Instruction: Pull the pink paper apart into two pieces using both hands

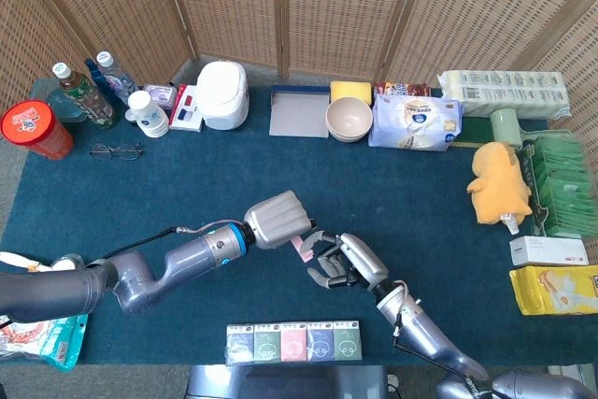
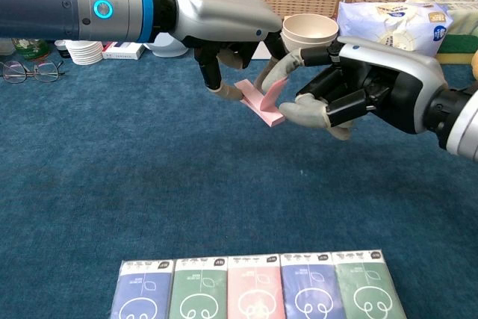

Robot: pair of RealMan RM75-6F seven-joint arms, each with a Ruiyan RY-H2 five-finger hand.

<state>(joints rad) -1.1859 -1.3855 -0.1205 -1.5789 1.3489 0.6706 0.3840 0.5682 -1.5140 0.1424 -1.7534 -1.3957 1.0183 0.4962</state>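
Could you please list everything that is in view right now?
pink paper: one, pink, held above the table centre
tissue packs: five, blue, green and pink, front edge row
bowls: stacked, beige, back centre
tray: one, grey, left of the bowls
bottles: three, back left
red tub: one, far left
glasses: one pair, dark, near the bottles
plush toy: one, yellow, right side
left hand: grips the paper
right hand: fingers at the paper's other side
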